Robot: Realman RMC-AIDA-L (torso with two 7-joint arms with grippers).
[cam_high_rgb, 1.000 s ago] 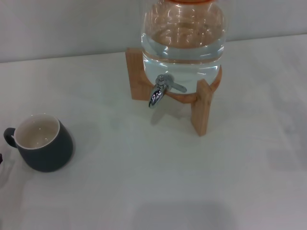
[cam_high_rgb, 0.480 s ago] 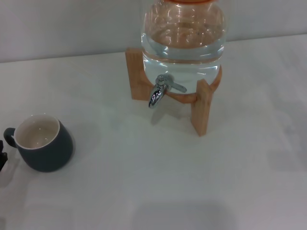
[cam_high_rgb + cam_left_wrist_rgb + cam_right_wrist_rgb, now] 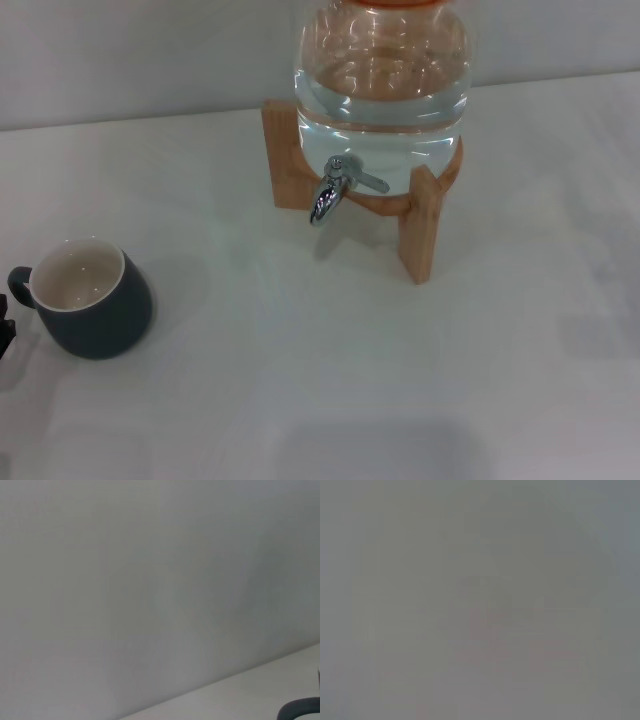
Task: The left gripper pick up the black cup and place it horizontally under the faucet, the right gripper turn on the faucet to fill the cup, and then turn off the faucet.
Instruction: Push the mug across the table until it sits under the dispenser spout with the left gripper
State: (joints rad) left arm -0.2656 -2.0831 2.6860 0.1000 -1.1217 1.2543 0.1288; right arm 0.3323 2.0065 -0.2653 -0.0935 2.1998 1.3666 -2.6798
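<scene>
The black cup (image 3: 92,298) stands upright on the white table at the left, cream inside, with its handle pointing left. A small black part of my left gripper (image 3: 4,335) shows at the left edge of the head view, just beside the handle. The left wrist view shows a curved dark bit of the cup's handle (image 3: 300,710), a strip of the white table and a grey wall. The chrome faucet (image 3: 328,195) sticks out of the jar's front, its lever (image 3: 366,181) pointing right and its spout down. No water runs. My right gripper is out of view; its wrist view is a blank grey.
A large clear glass jar (image 3: 381,85) half full of water sits on a tan wooden stand (image 3: 421,225) at the back middle. The white table (image 3: 330,370) stretches between cup and stand. A grey wall rises behind.
A black part of my left gripper still shows at the left edge beside the cup's handle. The cup and the faucet have not moved.
</scene>
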